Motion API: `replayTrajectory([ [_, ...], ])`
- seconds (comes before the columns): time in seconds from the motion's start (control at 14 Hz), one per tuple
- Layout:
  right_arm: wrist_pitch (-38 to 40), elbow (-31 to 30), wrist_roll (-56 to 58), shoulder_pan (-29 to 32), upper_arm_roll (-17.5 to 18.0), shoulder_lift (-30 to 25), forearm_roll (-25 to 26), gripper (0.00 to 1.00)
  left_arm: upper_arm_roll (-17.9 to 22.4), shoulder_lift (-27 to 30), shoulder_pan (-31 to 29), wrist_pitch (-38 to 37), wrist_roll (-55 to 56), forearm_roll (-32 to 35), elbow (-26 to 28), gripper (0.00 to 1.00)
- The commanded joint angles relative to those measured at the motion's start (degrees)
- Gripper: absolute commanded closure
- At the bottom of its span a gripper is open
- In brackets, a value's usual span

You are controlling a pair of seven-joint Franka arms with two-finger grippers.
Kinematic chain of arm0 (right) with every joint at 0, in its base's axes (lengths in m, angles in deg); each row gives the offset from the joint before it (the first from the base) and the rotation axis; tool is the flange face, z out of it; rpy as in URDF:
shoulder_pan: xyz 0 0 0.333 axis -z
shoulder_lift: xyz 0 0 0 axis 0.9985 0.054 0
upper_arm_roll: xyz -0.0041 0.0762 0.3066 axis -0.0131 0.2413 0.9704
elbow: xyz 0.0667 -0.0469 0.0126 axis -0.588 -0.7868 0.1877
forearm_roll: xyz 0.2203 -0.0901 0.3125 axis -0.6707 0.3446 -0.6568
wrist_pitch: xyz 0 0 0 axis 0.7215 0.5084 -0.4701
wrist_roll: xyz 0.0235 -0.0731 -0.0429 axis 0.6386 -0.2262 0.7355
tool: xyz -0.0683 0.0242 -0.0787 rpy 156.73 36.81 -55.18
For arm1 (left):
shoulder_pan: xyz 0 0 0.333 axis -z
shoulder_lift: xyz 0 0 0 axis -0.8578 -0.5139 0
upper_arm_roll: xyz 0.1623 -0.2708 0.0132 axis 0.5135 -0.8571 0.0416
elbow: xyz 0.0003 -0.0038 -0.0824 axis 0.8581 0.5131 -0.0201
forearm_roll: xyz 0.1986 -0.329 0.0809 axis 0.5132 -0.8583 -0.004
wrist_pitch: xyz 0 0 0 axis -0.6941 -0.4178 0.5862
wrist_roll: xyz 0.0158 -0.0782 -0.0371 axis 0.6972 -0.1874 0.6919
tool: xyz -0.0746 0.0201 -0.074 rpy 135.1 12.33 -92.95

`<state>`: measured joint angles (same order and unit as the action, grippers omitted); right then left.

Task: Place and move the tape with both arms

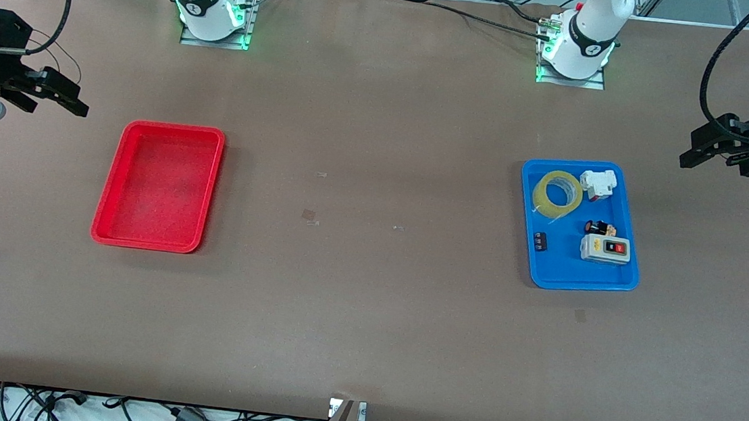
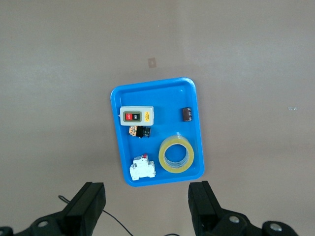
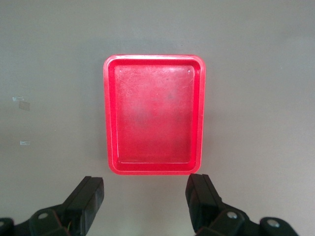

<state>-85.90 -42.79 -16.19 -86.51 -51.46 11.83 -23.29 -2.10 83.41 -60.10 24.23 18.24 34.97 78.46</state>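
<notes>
Translucent yellow tape roll, lying flat, hollow centre up, in the blue tray, just beside a white breaker.

A brown table carries a red tray toward the right arm's end and a blue tray toward the left arm's end, well apart, with small scraps of tape stuck between them.
</notes>
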Motion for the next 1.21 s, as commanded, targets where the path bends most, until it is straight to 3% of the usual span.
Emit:
replayTrajectory([
  [0.0,0.47,-1.08,1.15,0.22,0.48,-1.71,-0.25,0.00,-0.09,-0.46,-0.38,-0.21,-0.36,-1.02,-1.36,0.00],
  [0.64,0.47,0.24,1.15,0.31,0.57,-0.93,0.02,0.00,-0.09,-2.12,0.41,-0.21,-0.27,-0.49,-1.36,0.00],
  [1.14,0.30,0.33,1.06,0.39,0.49,-0.57,0.02,0.00,-0.18,-6.51,0.32,-0.21,-0.27,-0.14,-1.28,0.00],
])
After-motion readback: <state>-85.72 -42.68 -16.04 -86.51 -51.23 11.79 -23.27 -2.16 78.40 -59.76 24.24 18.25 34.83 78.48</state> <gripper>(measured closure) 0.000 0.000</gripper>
